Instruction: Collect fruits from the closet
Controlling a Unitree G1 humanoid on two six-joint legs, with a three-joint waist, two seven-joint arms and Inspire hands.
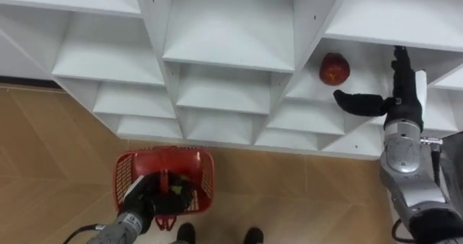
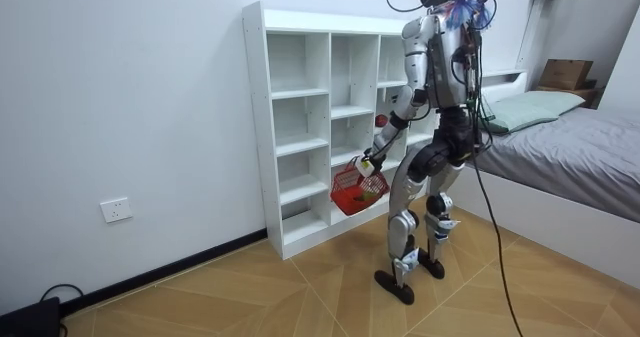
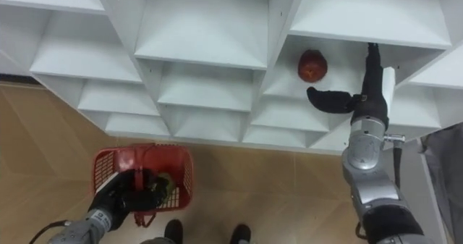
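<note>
white shelf unit (image 1: 228, 41) with open square compartments stands against the wall on a wood floor (image 1: 43, 150). a red apple (image 1: 334, 69) sits alone on a board in a compartment of the right-hand column. the right hand (image 1: 400, 103) reaches into that same compartment, just to the right of the apple. its fingers (image 1: 400, 63) are straight and point toward the back. the thumb (image 1: 354, 101) is spread out sideways below the apple, near it but apart from it, and the hand has hold of nothing. low on the left, the left hand (image 1: 147, 199) is curled round the handle of a red mesh basket (image 1: 126, 175), which hangs above the floor in front of the bottom shelves. something dark and greenish lies in the basket close to the hand, and what it is cannot be told. in the room view the robot stands on both feet close before the shelf unit, facing it, knees a little bent. the basket hangs at about thigh height on the side toward the room view's left. a bed (image 2: 570, 142) with a grey cover stands behind the robot at the room view's right.
</note>
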